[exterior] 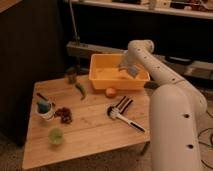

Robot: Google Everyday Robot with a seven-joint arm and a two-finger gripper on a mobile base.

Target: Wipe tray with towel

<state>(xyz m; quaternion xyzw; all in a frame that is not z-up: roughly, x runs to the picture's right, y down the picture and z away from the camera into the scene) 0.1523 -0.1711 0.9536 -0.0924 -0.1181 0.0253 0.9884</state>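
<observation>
A yellow tray [100, 79] stands at the back of the wooden table [90, 135]. My gripper [129, 68] is above the right half of the tray, at the end of the white arm [160, 75] that comes from the lower right. A pale grey patch [132, 70] at the gripper's end may be the towel; I cannot tell for sure.
An orange [110, 92] lies just in front of the tray. A brush [124, 116] lies right of centre. A green pepper [81, 91], a small jar [71, 75], a white cup [45, 109], a dark cluster [64, 114] and a green cup [55, 136] are on the left.
</observation>
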